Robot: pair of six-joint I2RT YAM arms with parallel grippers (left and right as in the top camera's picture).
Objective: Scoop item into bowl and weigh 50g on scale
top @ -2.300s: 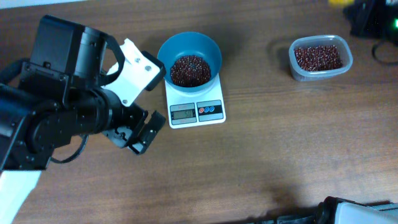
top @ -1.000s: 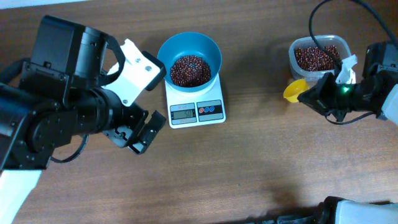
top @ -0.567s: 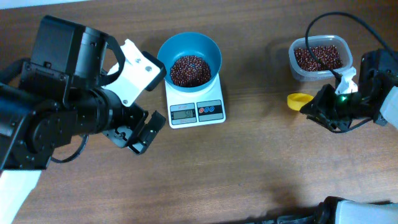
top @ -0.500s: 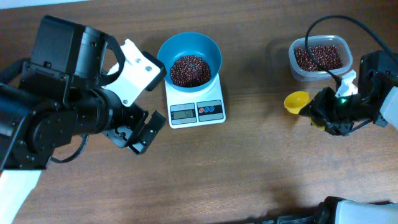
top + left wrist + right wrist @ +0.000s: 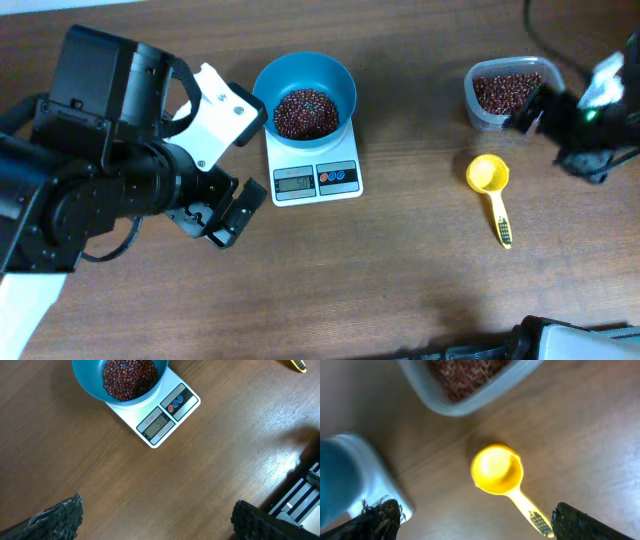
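Beans sit in the blue bowl on the scale; the yellow scoop lies loose on the table below the right gripper, its fingers spread. The left gripper gapes, empty.

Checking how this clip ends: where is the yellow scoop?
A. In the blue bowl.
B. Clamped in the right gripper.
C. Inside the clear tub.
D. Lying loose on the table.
D: the scoop lies flat on the table, and the right gripper stands open and apart from it.
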